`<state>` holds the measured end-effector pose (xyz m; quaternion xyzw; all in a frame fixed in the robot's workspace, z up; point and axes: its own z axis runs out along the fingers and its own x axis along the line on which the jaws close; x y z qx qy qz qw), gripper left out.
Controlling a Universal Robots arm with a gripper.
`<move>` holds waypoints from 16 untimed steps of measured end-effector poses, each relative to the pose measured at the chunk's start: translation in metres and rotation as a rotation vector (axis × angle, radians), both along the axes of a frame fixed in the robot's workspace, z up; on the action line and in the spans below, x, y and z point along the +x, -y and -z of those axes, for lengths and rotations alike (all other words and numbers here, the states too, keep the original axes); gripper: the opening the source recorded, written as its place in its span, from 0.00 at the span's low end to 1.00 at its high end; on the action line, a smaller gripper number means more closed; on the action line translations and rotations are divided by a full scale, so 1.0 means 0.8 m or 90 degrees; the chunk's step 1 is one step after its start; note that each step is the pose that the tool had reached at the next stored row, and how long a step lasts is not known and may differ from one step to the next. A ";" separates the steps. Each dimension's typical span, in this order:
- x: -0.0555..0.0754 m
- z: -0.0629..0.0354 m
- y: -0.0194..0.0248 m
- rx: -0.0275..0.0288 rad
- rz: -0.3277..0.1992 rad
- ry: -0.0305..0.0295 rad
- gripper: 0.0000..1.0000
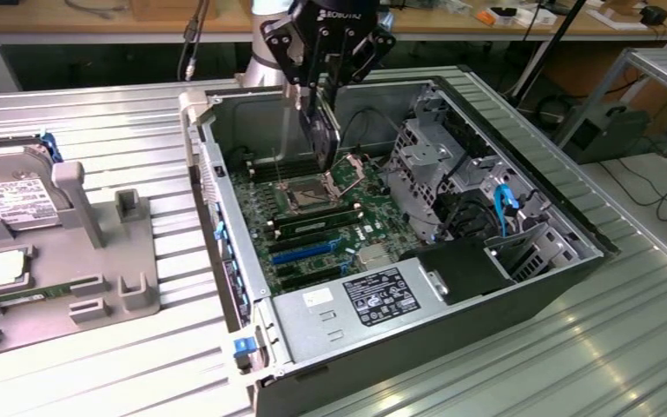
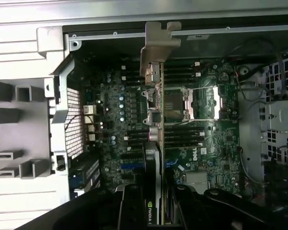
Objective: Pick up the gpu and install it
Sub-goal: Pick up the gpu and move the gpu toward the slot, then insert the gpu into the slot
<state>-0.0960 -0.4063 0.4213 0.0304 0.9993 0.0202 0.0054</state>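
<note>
One card, the gpu [image 2: 156,143], sits clamped edge-on between my gripper's [image 2: 156,208] jaws, hanging over the open computer case [image 1: 519,146]. I judge it light, stiff and fragile, best held by the board's edges, not its components. Beyond it lies the motherboard [image 2: 120,110] with its CPU socket [image 2: 175,103].

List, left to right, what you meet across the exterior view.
Left to right: silver hard drive with white label → small grey plastic post → thin black-and-green gpu card → grey metal drive cage → bright blue cable.
</note>
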 end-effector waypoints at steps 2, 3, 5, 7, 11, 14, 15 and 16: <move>0.008 0.000 0.0007 0.0000 0.000 0.0000 0.27; 0.010 0.000 0.0008 0.0000 0.000 0.0000 0.27; 0.017 0.000 0.0011 0.0000 0.000 0.0000 0.27; 0.017 0.000 0.0011 0.0001 0.000 0.0001 0.27; 0.017 0.000 0.0011 0.0001 0.000 0.0001 0.27; 0.017 0.000 0.0011 0.0001 0.000 0.0001 0.27; 0.017 0.000 0.0011 0.0001 0.000 0.0000 0.27; 0.017 0.000 0.0011 0.0000 0.000 0.0000 0.27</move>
